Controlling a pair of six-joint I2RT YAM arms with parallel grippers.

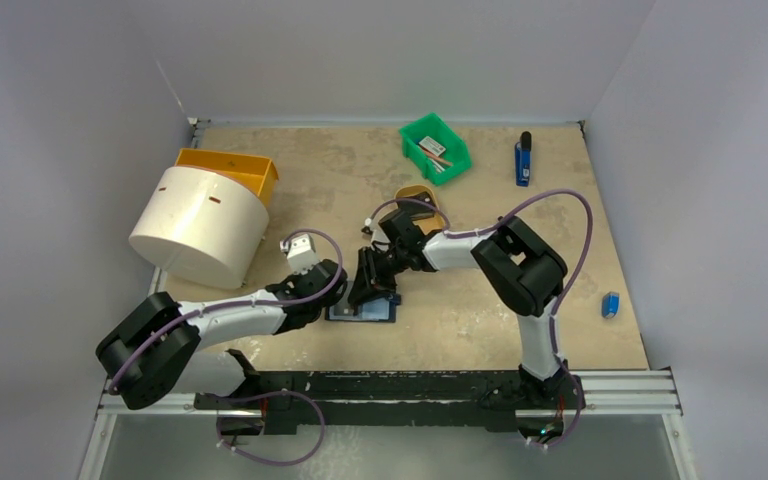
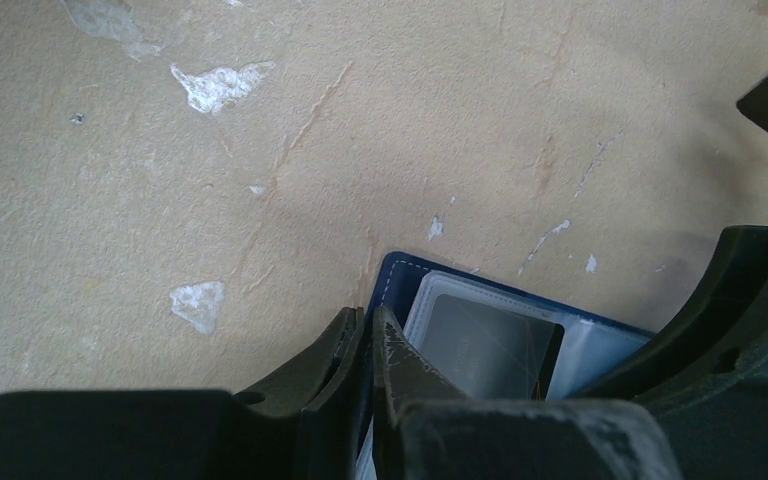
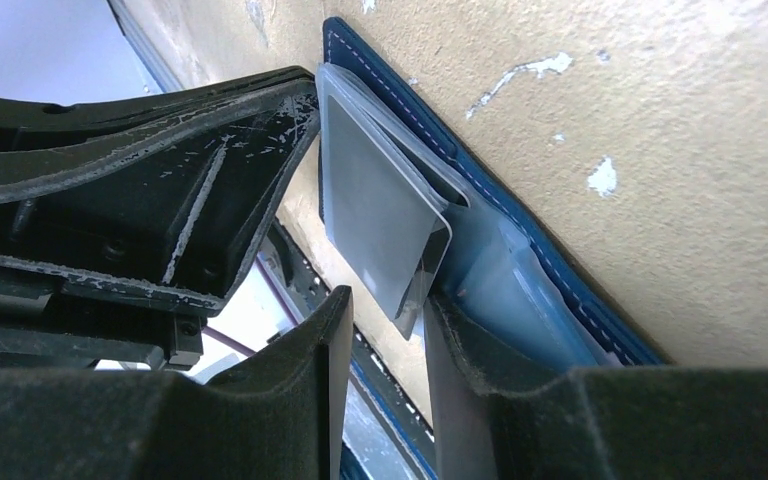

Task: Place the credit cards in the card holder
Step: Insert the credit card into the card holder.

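Note:
The navy-blue card holder lies open on the table, between the two arms. My left gripper is shut on the near left edge of its cover. A grey credit card sits partly inside the holder's clear sleeve, and its lower corner sticks out. My right gripper is just below that corner. Its jaws stand apart with a visible gap, and the corner lies against the right fingertip. In the top view both grippers crowd over the holder and hide most of it.
A white cylinder and an orange bin stand at the back left. A green bin with small items and a tan oval tray are behind the grippers. A blue marker and a small blue object lie at the right.

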